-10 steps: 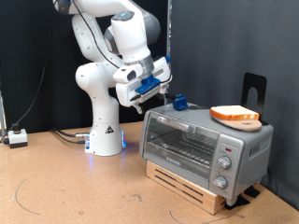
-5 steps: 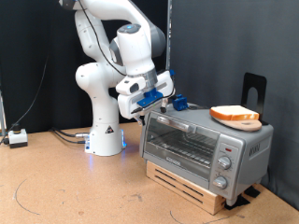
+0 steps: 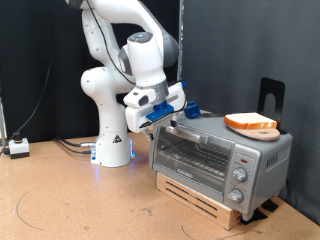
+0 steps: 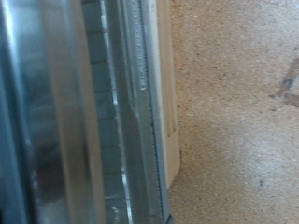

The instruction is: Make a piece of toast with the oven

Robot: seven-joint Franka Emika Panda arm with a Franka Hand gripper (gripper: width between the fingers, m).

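Note:
The silver toaster oven (image 3: 215,155) stands on a low wooden pallet at the exterior view's right, its glass door shut. The piece of toast (image 3: 250,122) lies on a round wooden plate (image 3: 268,131) on top of the oven. My gripper (image 3: 160,117) hangs at the oven's upper left front corner, close to the top edge of the door. Its fingertips are hard to make out there. The wrist view shows no fingers, only a blurred close-up of the oven's metal and glass front (image 4: 93,112) beside the brown table (image 4: 234,112).
A small blue-and-black block (image 3: 192,110) sits on the oven's top near the gripper. A black stand (image 3: 272,95) rises behind the oven. The robot's white base (image 3: 110,145) and a white box with cables (image 3: 18,147) are at the exterior view's left.
My gripper has swung down and turned, coming closer to the oven's upper left front corner. The toast, plate and oven have not moved.

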